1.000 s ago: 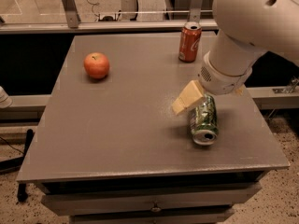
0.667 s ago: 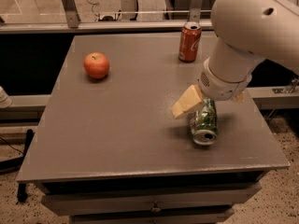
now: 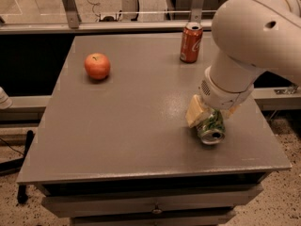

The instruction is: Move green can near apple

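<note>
Landmark: cola can (image 3: 191, 43), upright, at the back of the grey bench (image 3: 131, 121), towards its right.

Apple (image 3: 97, 66): well left of the cola can and a bit closer to the camera, stem dimple up, sitting alone on the bench.

Green can (image 3: 210, 127): well in front of the cola can, slightly to its right, near the bench's right edge. It lies on its side on the bench top. Long axis runs back to front, the far end aimed roughly at the cola can. The silver top with the opening faces the camera and the front edge. Most of the body is hidden under the wrist.

Tool (image 3: 211, 117): straight in front of the cola can, down on the green can, closing around it. One yellowish pad (image 3: 194, 116) is at its left side and the other sits on its right. The bulky white arm (image 3: 249, 36) rises just right of the cola can and fills the upper right corner.

The cola can stands behind the line from the green can to the apple, not on it. Only grey bench surface shows along that line.

Metal rail (image 3: 108, 26) just behind the cola can. Speckled floor (image 3: 277, 192) shows past the bench's front right corner.
</note>
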Tool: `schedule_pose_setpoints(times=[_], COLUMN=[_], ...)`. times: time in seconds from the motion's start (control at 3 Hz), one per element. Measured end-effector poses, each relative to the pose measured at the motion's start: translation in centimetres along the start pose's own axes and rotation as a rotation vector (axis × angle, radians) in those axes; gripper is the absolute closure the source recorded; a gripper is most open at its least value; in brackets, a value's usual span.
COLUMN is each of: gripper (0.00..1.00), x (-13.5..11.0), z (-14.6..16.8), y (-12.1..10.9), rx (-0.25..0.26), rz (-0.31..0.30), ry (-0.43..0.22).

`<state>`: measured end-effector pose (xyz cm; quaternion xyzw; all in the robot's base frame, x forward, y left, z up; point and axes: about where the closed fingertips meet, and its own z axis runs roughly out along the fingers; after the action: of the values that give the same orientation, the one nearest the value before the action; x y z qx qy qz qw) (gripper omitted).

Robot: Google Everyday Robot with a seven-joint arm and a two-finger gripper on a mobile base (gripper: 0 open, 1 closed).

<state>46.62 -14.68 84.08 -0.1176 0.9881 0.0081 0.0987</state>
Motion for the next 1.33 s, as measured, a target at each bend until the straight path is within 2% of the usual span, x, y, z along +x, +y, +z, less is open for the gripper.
schedule_pose_setpoints(times=[0.67,1.0,1.33], gripper=[0.85,1.0,1.0], x=[-0.1,-1.0,-3.0], z=[-0.3,-0.6,-0.8], y=[0.1,0.2,0.7], rx=[-0.008,-0.028,-0.086], rz=[0.009,-0.003,-0.035], ry=[-0.035,-0.07,-0.138])
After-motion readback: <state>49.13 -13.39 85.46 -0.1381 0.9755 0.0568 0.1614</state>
